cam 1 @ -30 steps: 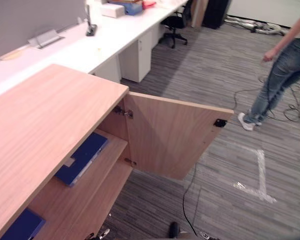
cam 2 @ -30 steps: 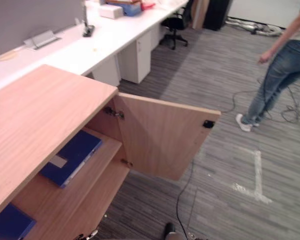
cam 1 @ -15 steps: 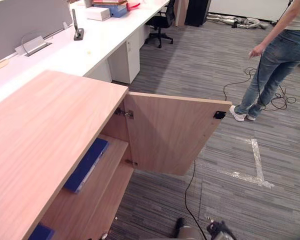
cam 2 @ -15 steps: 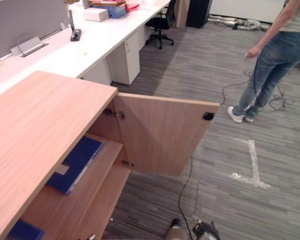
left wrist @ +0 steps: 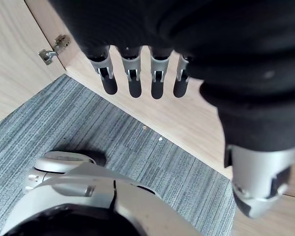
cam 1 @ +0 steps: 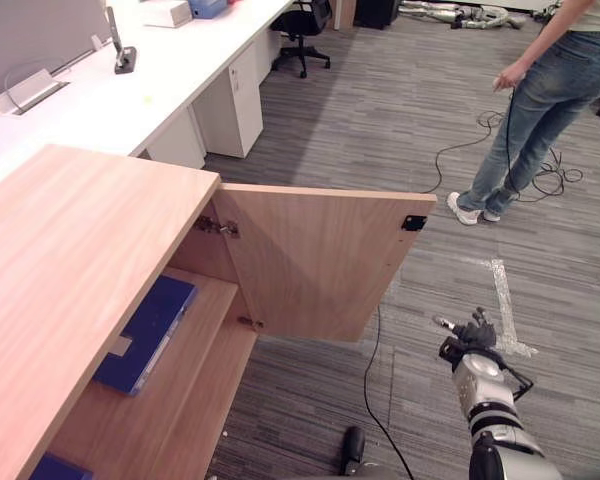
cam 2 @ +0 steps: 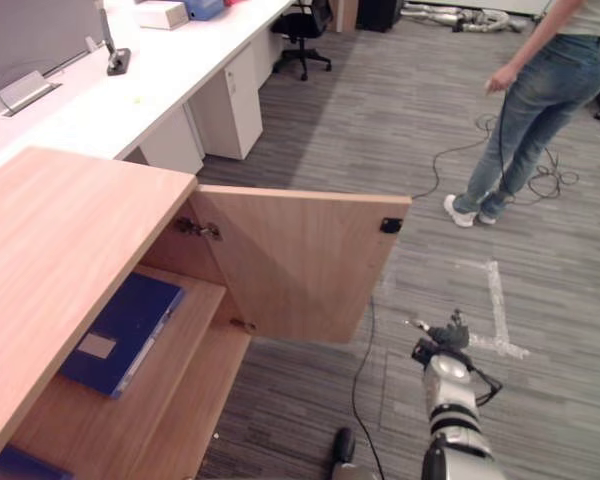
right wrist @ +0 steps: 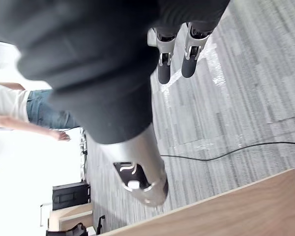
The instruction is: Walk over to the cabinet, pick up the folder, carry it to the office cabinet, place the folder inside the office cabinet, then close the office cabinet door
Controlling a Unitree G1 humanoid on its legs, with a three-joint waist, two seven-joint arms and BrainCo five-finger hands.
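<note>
Right robot hand (cam 1: 464, 344) has risen (fingers (right wrist: 164, 73) straight).

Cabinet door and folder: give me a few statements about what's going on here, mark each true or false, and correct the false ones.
1. The cabinet door stands open. True.
2. The blue folder is held in the right hand. False: it lies flat on the upper shelf.
3. The left hand has straight fingers and holds nothing. True.
4. The right hand is pressed against the cabinet door. False: it is raised apart from the door, above the carpet.
5. A person stands on the carpet beyond the door. True.
</note>
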